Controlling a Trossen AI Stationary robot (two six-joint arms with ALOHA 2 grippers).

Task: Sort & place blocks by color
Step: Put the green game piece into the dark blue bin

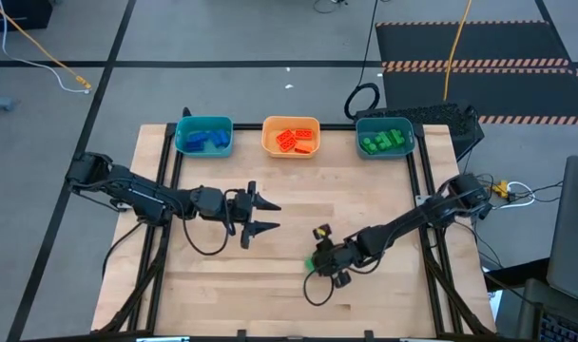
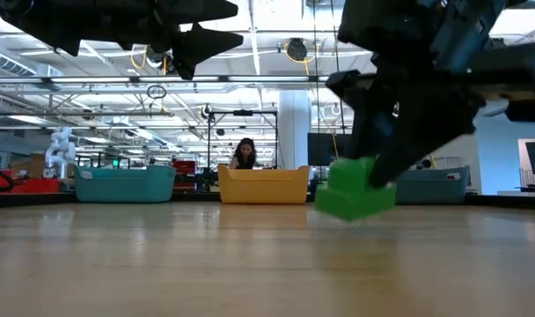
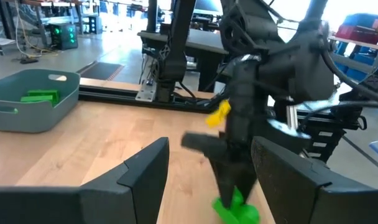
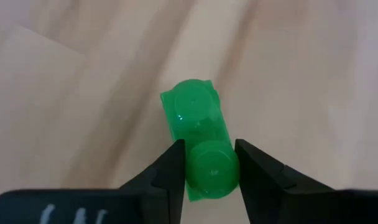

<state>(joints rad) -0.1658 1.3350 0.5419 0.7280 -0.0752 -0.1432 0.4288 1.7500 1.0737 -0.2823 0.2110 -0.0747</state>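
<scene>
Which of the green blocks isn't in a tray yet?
The lone green block above the bare wooden table, pinched by the right end effector. The other green blocks already lie in the teal tray at the far right.

You won't find any readable text, label, brand, number or sign here. The white marks at the bottom edge of the right wrist view are too cut off and blurred to read, and the lit panels in the room behind show nothing legible.
</scene>
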